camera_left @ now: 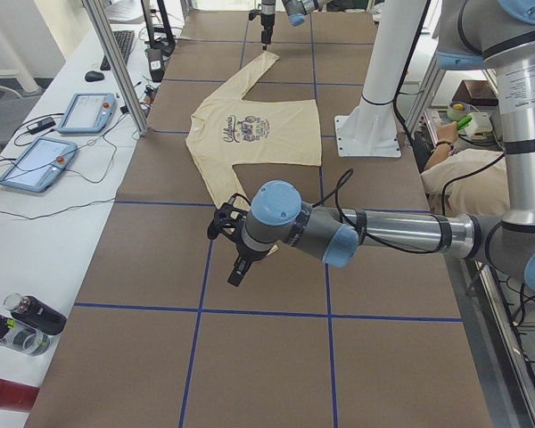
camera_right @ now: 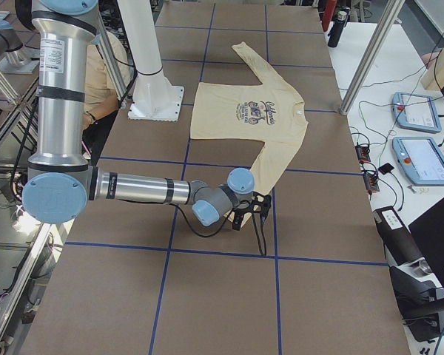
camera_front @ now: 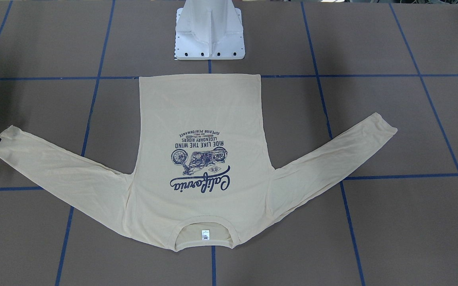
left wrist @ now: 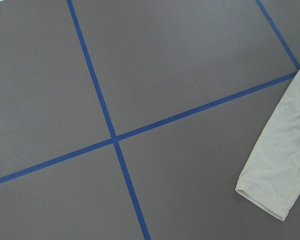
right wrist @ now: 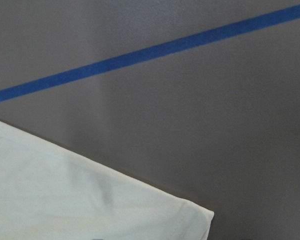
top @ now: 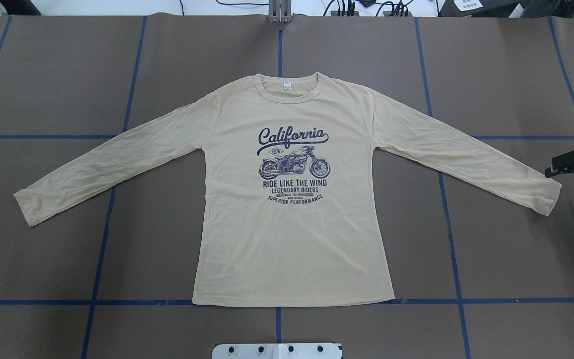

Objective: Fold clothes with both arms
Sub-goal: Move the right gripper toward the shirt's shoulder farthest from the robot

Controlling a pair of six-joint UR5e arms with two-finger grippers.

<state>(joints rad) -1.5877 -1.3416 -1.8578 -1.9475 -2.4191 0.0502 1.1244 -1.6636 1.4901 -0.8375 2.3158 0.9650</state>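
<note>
The shirt lies flat in the middle of the desk, picture side up, with its neck far from the robot. Its long sleeves reach out sideways, one toward each arm. The right cuff ends just beside the right hand. The left cuff points toward the left hand, which seems a bit farther off. Both hands are open. I think each hand should go for its own cuff.

Brown table gridded with blue tape, bearing a white pedestal.
</note>
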